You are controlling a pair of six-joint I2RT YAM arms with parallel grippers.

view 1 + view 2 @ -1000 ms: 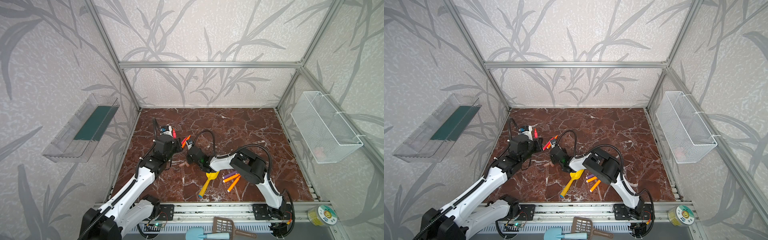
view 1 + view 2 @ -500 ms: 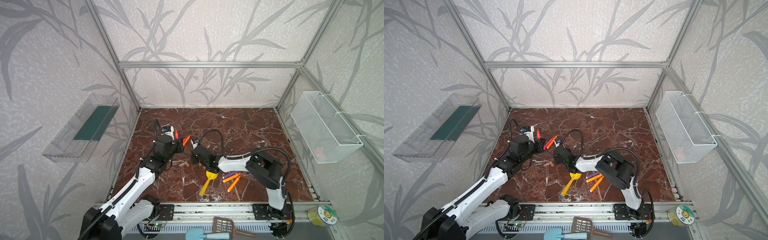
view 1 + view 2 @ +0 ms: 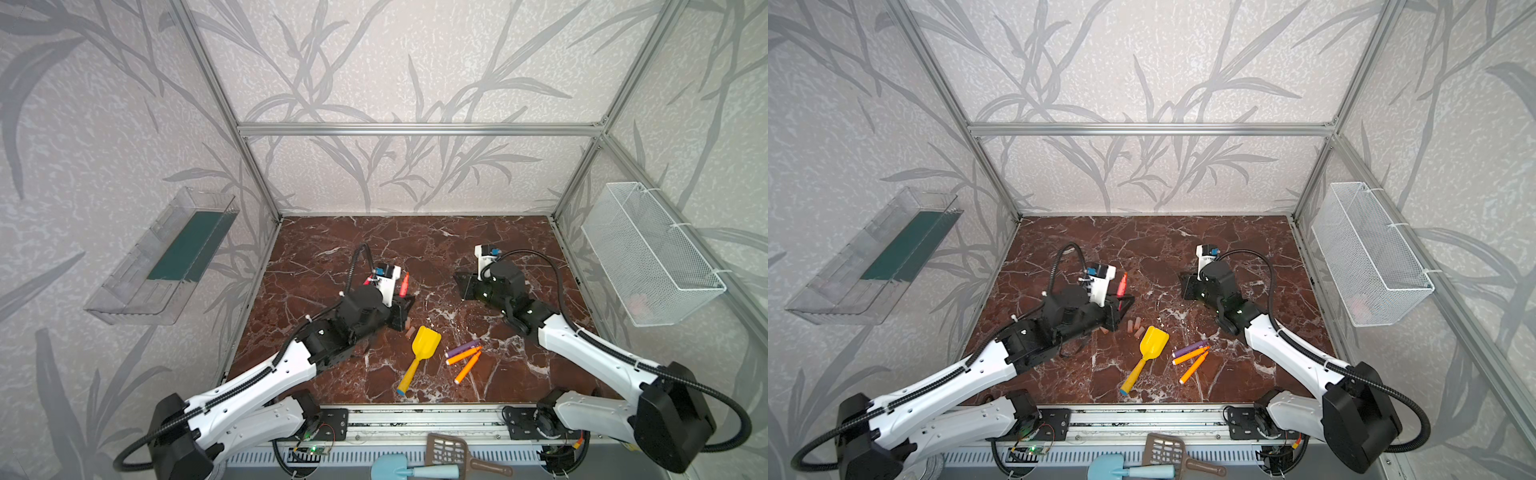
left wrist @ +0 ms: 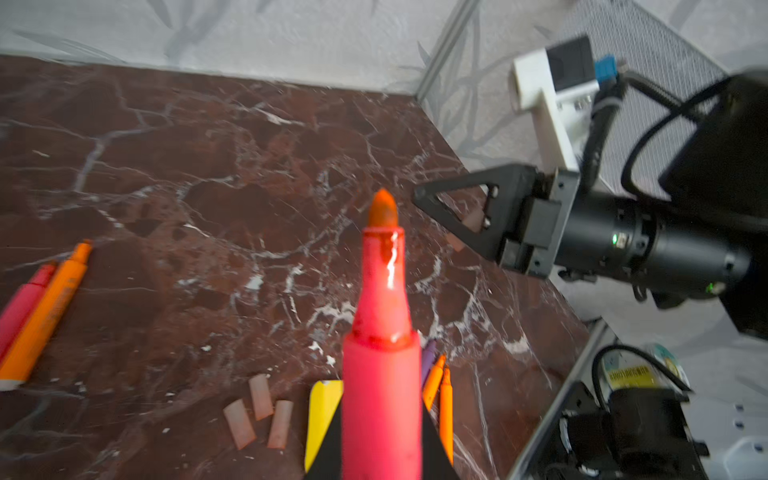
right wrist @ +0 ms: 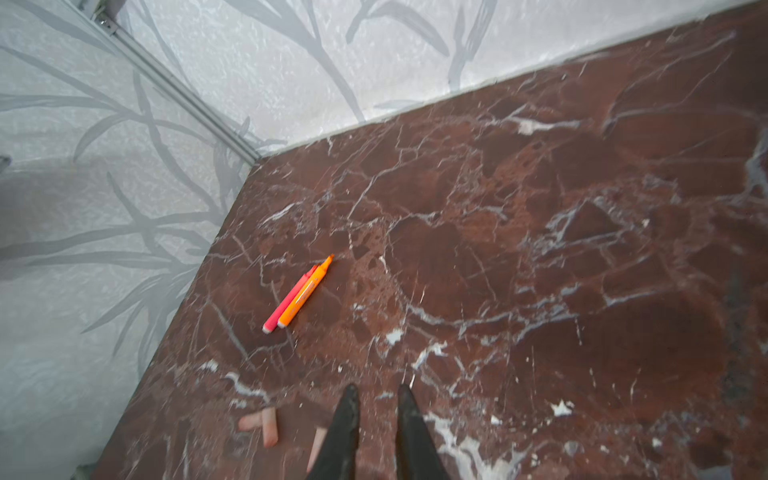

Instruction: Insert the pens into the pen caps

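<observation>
Your left gripper (image 3: 1122, 300) is clamped on a red pen (image 4: 382, 332), tip forward. Your right gripper (image 5: 376, 395) is closed on a cap; caps (image 5: 269, 426) lie flat just beside the left one, nearest that arm.

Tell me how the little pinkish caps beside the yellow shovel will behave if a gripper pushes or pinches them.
The caps are short cylinders lying on their sides on glossy marble, so a push would probably roll them. Tiny and translucent, they look light and might squirt from a pinch.
</observation>
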